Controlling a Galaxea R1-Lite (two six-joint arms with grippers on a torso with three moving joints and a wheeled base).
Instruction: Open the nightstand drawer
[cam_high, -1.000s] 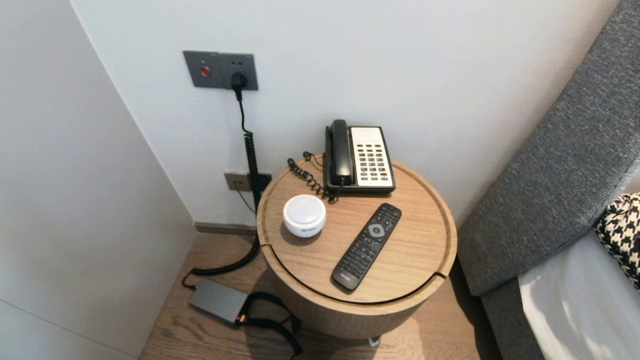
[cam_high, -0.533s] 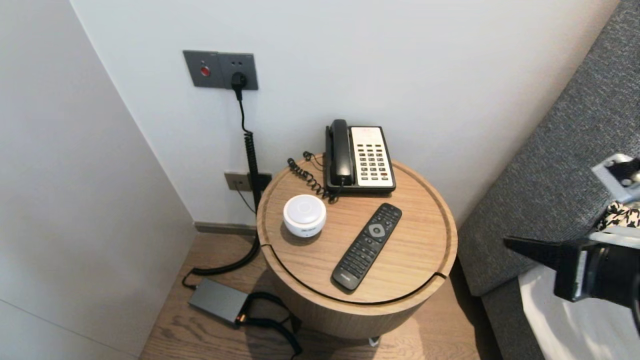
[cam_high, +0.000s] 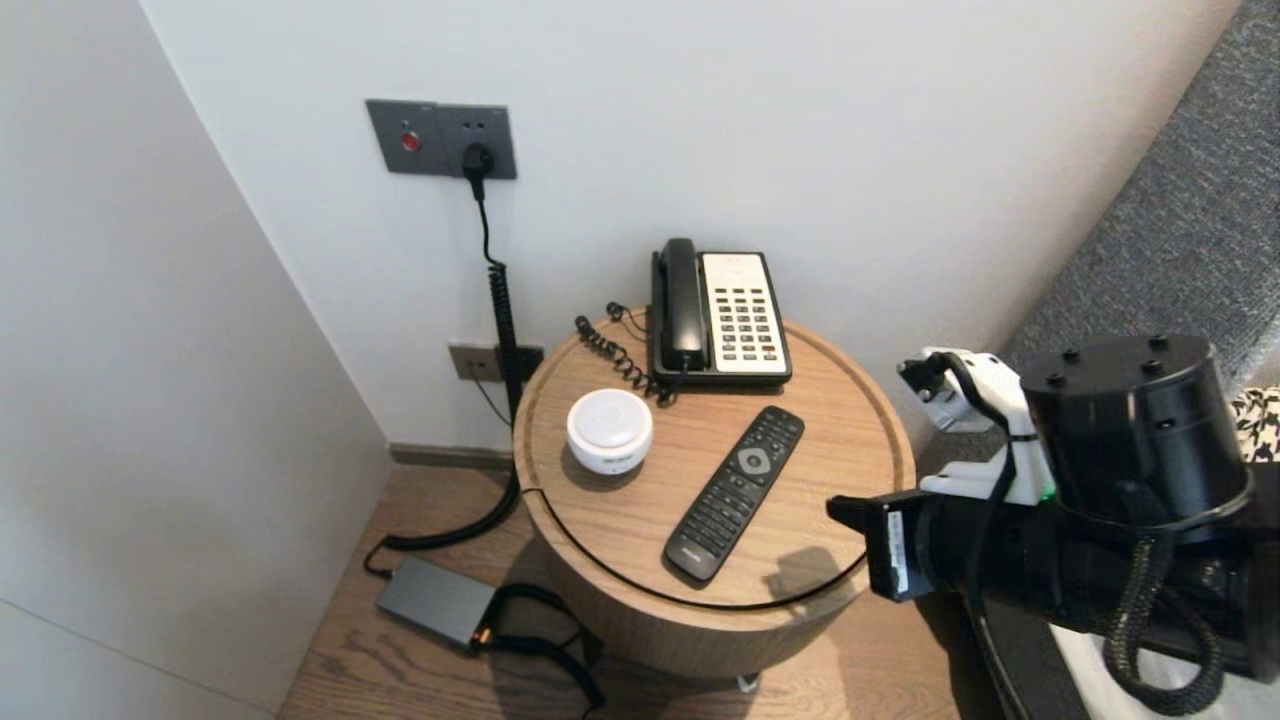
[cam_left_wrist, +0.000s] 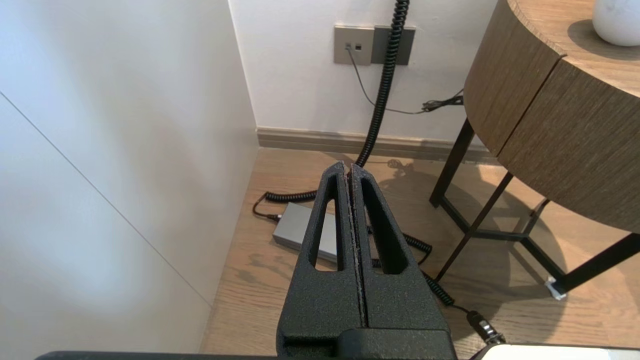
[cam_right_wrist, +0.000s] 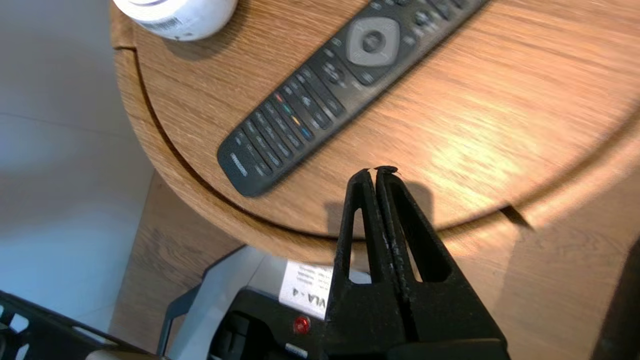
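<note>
Well, the right gripper (cam_high: 833, 508) hangs over the near right edge of the round wooden table (cam_high: 830, 430). Its two black fingers are pressed tight together with nothing between them. It does not touch the table, and its shadow falls on the wood just under it. The thing closest to it is the black remote (cam_high: 735, 492). The remote lies flat and slanted on the table top, with its bottom end near the table's front edge and its top end pointing toward the back of the table. The gripper's tip is near that bottom end but apart from it. I think the remote is light and hard, so it will not bend. Its smooth plastic may slip, though, and the buttons could get pushed. A good place to hold it looks like the two long thin sides, near the middle, so it does not tip. At the back of the table sits a phone (cam_high: 720, 315), and on the table's left part stands a small white round gadget (cam_high: 609, 430). The left gripper (cam_left_wrist: 348, 167) is in front of the table and to its left, over the floor, also squeezed shut and holding nothing.
</note>
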